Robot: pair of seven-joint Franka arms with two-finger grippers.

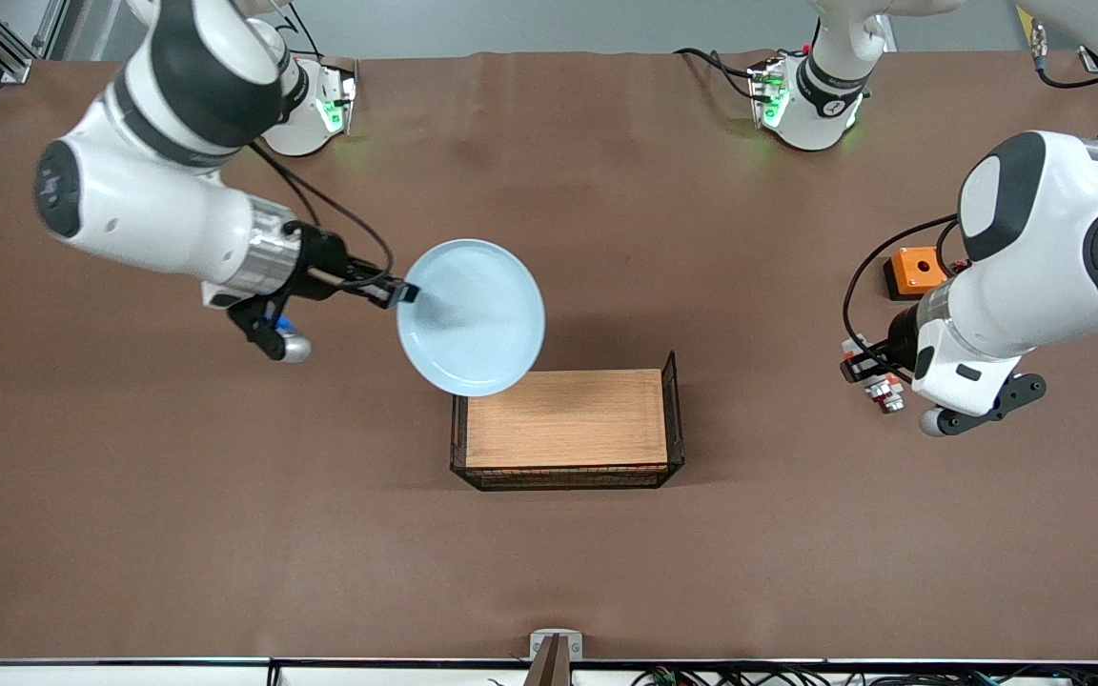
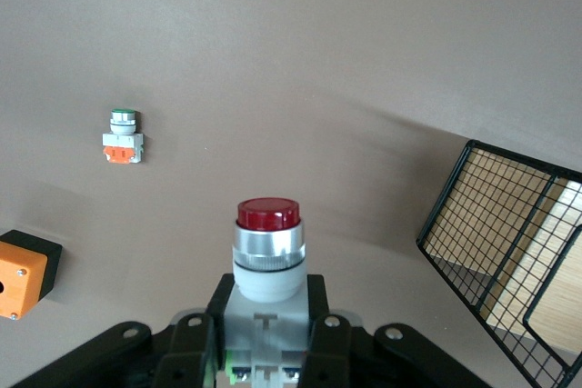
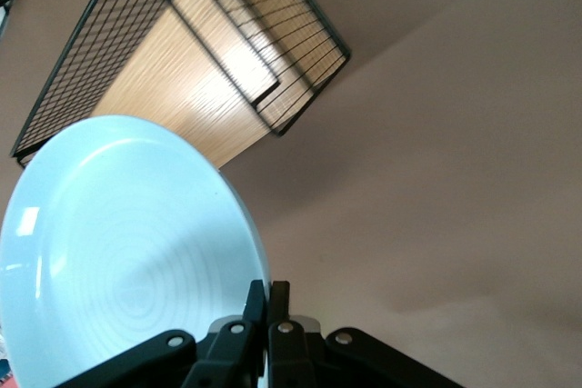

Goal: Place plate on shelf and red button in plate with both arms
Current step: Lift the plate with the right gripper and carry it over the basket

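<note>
Both loads aloft.
Right gripper (image 1: 402,292) pinching plate (image 1: 471,316) rim near rack (image 1: 568,431); left gripper (image 1: 868,370) clamping red button (image 2: 267,252).

right gripper (image 1: 404,292) is clamped on the rim of the plate (image 1: 471,316), holding it tilted in the air over the table (image 1: 549,553), its lower edge overlapping the wooden-topped wire rack (image 1: 566,431). left gripper (image 1: 868,373) grips the red button (image 1: 883,389) above the table at the left arm's end, near the orange box (image 1: 915,271).
</note>
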